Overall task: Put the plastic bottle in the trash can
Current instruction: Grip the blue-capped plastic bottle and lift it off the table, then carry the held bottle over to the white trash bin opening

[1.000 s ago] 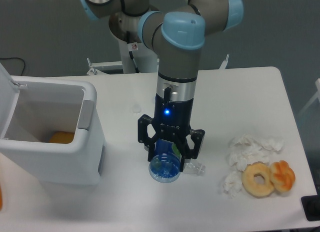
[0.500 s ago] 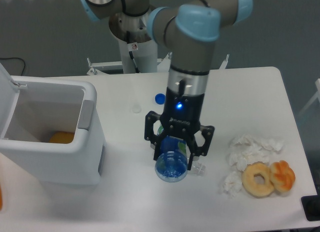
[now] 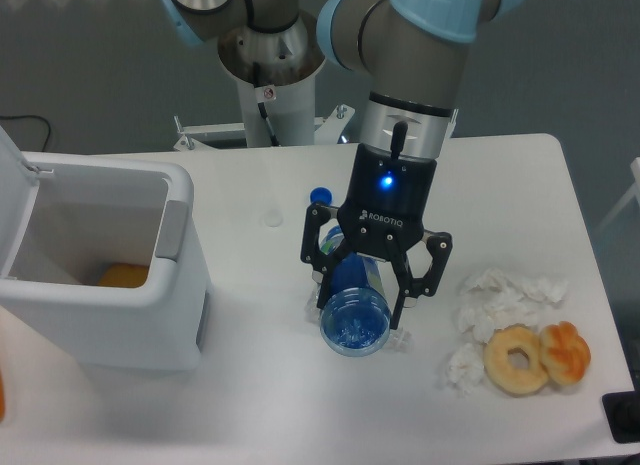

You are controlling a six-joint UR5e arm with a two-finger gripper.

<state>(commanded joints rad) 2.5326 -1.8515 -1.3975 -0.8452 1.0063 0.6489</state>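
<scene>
White counter (image 3: 500, 185) against grey wall | plastic bottle (image 3: 355, 315) mid-counter, ribbed base toward camera | gripper (image 3: 362, 303) fingers pinching it from both sides | blue cap (image 3: 320, 196) behind | trash can (image 3: 110, 275) left, lid open | donuts (image 3: 535, 357), tissues (image 3: 500, 300) right

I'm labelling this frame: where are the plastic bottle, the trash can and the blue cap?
plastic bottle (image 3: 355, 323), fixed camera, on its ribbed base.
trash can (image 3: 130, 320), fixed camera, on its front wall.
blue cap (image 3: 320, 196), fixed camera, on its top.
</scene>
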